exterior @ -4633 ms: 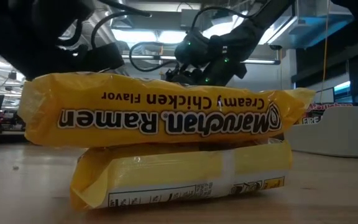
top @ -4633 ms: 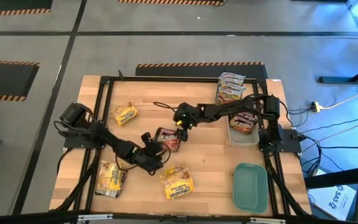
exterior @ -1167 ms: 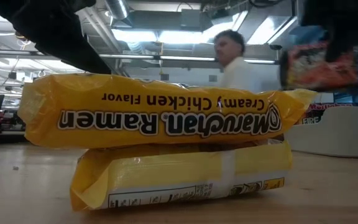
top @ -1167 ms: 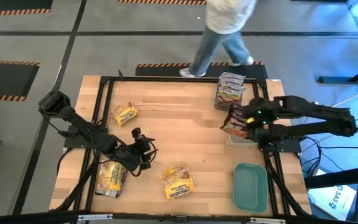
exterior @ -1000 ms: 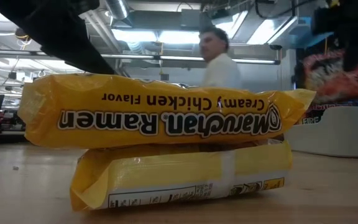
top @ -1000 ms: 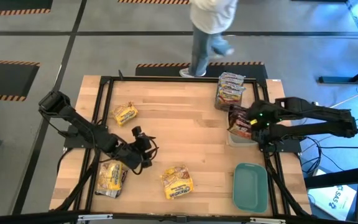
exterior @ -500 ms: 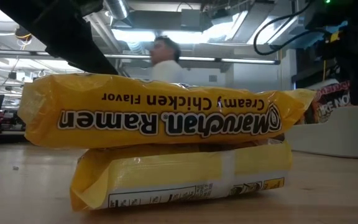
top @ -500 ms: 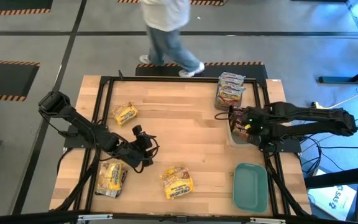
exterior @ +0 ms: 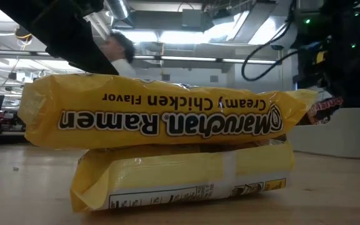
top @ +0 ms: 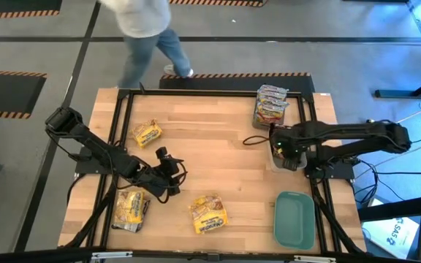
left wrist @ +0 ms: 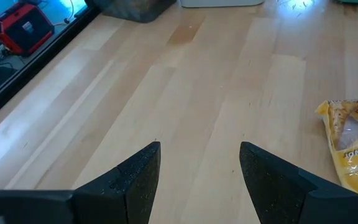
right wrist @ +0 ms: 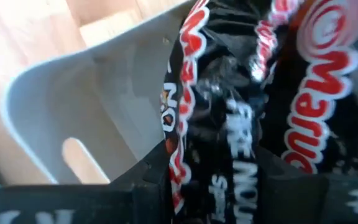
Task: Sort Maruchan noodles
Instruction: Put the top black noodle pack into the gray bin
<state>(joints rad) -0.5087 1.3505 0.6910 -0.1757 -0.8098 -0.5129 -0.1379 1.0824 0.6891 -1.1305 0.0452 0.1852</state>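
Note:
My right gripper [top: 283,150] is shut on a dark brown-red Maruchan packet [right wrist: 241,112] and reaches down into the grey tray [top: 298,165] at the table's right edge. In the low view this packet [exterior: 325,107] shows partly behind the tray wall [exterior: 349,134]. My left gripper [top: 172,174] stands open over bare wood at the near left, with nothing between its fingers [left wrist: 138,177]. Yellow packets lie flat on the table: one at the far left [top: 146,134], a pile at the near left [top: 130,208] and a pile of two near the front [top: 208,213]. Silvery-pink packets [top: 271,102] are piled at the far right. My right gripper pinches the dark packet between its two fingers, on the printed crinkly face [right wrist: 229,155] right by the fingers. It comes from above, pointing down into the tray. The packet hangs below the fingers inside the tray; what its lower end rests on, I cannot tell.
A teal tray [top: 294,219] lies at the near right, in front of the grey tray. A black frame [top: 196,93] runs around the tabletop. A person [top: 146,29] walks on the floor beyond the far edge. Bare wood lies between the two arms.
My right gripper has gone down with the dark packet, from above the tray's rim to inside the tray, still shut on it. The person beyond the far edge has walked toward the left.

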